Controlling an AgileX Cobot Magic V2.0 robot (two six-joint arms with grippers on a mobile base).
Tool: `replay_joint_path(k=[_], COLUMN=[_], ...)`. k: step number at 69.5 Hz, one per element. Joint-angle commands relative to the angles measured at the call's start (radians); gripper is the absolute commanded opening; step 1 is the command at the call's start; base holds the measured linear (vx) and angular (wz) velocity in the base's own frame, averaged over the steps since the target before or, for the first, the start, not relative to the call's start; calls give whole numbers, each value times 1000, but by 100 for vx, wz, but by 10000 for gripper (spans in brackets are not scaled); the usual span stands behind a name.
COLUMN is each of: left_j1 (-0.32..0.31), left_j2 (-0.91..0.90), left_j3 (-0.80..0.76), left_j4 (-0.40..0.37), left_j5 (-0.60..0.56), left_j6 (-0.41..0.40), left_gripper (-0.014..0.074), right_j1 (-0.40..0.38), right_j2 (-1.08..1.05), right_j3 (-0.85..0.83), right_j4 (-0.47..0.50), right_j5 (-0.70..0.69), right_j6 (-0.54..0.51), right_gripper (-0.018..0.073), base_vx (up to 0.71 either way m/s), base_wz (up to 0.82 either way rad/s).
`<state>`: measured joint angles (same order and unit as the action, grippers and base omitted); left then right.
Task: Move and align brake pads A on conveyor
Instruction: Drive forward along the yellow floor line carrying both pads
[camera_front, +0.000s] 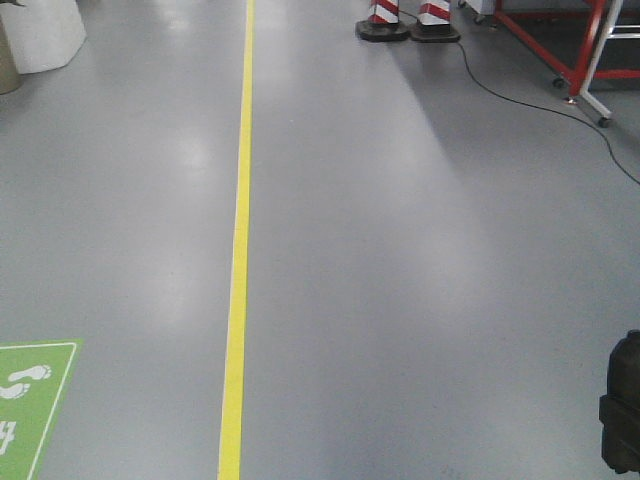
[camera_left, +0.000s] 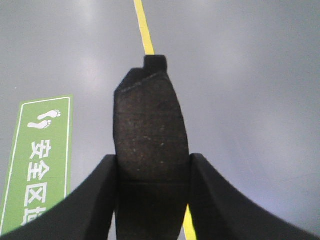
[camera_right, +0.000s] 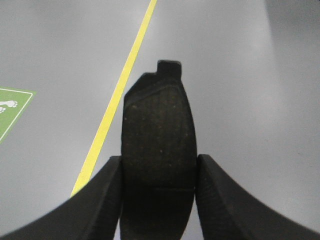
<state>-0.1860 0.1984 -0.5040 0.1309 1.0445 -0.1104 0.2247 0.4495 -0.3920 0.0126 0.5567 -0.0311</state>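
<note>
In the left wrist view, the black fingers of my left gripper (camera_left: 153, 161) are shut, with no brake pad between them. Their notched tip points away over the floor, and a thin groove crosses them. The right wrist view shows the same: my right gripper (camera_right: 158, 161) is shut and empty, also held above the floor. The conveyor is out of view in all three views.
Grey floor lies ahead with a yellow line (camera_front: 238, 250) running away from me. A green safety sign (camera_front: 28, 400) is painted at the left. Striped cone bases (camera_front: 405, 22), a red frame (camera_front: 570, 45) and a cable (camera_front: 520, 100) are far right. A black shape (camera_front: 622, 400) shows at the right edge.
</note>
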Motion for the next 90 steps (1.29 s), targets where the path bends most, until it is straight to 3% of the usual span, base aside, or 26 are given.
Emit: replay_joint_path(k=[1, 90], left_j1=[-2, -2], left_j2=[14, 14], left_j3=[-30, -30], left_j4=[5, 5], left_j5=[-84, -84], left_j6=[-2, -2], left_gripper=[-6, -6], right_j1=[-4, -4], right_j2=[5, 5], right_j3=[-32, -32], right_j4=[-5, -5], right_j5=[-92, -91], right_j6=[-5, -5], right_gripper=[-7, -7], base_vx=[-5, 7], base_wz=[18, 6])
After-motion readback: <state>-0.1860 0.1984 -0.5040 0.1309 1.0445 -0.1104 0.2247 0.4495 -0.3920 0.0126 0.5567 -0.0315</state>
